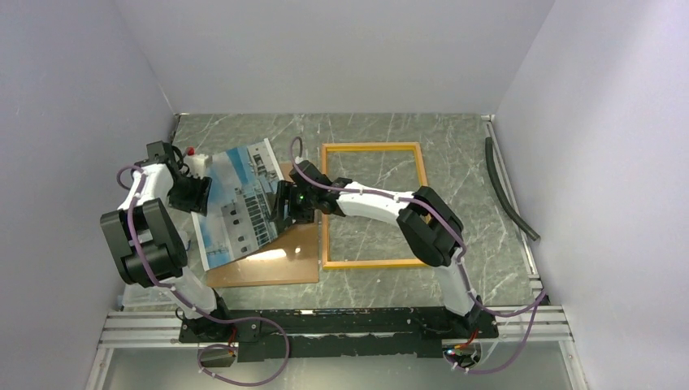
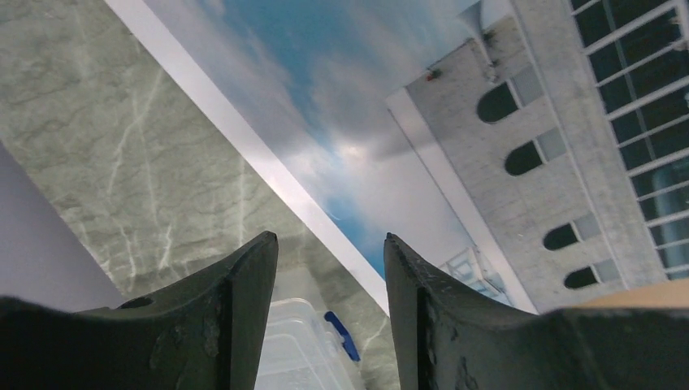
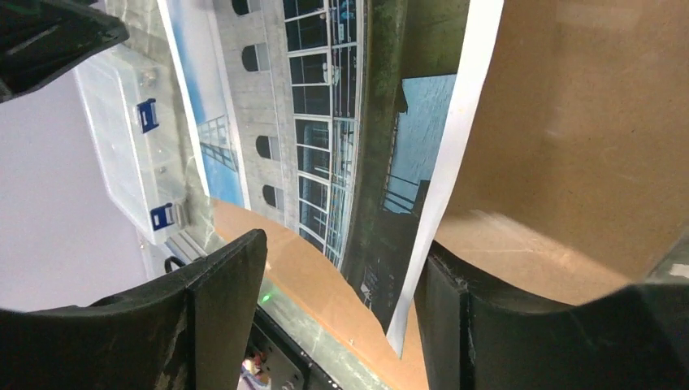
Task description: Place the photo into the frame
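The green marbled table (image 1: 366,292) fills the middle of the top view. White walls shut it in at the left, top and right, and the arms' mounting rail runs along the bottom. Bare marble shows across the top of the view, inside the frame, and in the strip at the right, where a black hose (image 1: 508,191) lies along the table's edge.

The frame (image 1: 374,147) lies flat just right of centre, its yellow-orange rails square to the walls. The right arm's forearm crosses over its left rail. The photo (image 1: 236,203) lies left of centre, turned slantwise and apart from the frame. Its lower right part lies over a brown backing board (image 1: 284,264), which comes right up to the frame's lower left rail.

The left gripper (image 2: 329,240) is at the photo's left edge. Its fingers are spread, and the white border runs slantwise past the gap beyond the tips. The right gripper (image 3: 341,244) is at the photo's right edge, jaws likewise apart and clamped on nothing. The bordered edge curls up off the board and stands in the gap, nearer the finger on the right of that wrist view.

There is one frame, one photo, one board, one hose, and one clear plastic box (image 3: 114,122) with two blue clips at the left of the right wrist view.
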Available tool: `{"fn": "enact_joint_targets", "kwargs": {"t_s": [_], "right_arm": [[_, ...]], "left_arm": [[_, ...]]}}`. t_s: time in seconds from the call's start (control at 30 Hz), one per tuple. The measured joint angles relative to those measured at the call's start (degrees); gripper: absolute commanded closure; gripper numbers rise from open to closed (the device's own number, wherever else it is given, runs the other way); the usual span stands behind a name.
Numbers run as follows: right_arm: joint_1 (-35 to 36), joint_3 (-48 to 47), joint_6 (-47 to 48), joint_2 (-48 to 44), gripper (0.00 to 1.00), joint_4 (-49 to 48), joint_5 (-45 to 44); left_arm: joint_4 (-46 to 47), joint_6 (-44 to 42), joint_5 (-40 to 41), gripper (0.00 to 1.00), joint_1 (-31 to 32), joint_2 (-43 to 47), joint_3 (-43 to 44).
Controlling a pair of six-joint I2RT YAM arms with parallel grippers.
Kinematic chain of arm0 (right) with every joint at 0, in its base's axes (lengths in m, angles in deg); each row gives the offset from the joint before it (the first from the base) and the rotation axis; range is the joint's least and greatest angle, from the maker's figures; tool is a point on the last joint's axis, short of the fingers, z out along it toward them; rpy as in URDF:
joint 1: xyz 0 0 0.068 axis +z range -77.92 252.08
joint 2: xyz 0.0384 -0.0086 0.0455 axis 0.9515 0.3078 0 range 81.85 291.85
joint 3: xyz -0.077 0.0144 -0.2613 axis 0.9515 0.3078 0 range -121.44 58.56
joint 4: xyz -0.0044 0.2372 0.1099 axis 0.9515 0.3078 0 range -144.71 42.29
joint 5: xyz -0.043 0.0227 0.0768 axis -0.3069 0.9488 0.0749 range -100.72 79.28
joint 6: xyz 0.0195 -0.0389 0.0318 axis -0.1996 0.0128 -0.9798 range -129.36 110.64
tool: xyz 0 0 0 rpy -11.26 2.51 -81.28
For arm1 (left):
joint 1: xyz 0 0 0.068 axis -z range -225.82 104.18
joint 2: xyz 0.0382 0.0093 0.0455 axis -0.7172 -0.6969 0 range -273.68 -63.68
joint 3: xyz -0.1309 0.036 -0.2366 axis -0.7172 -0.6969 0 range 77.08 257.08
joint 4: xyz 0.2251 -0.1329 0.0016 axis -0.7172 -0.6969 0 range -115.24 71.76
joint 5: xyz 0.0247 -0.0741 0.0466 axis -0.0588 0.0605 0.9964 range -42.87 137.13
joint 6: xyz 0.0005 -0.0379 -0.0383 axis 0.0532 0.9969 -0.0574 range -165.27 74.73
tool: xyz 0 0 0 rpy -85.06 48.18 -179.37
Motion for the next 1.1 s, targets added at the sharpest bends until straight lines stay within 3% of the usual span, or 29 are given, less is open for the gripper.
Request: {"fn": "enact_joint_targets", "kwargs": {"t_s": [0.67,1.1], "right_arm": [[-4.1,5.1,4.6,-4.0,0.27,13.1,-9.0],[-3.7,5.0,3.2,-3.1,0.27,12.4,-8.2]], "left_arm": [[10.3,-1.6,10.2,0.47,-2.3,-7.8,-0.1],[14.0,-1.0,12.6,0.49,2.9,-8.7,-2.8]]}}
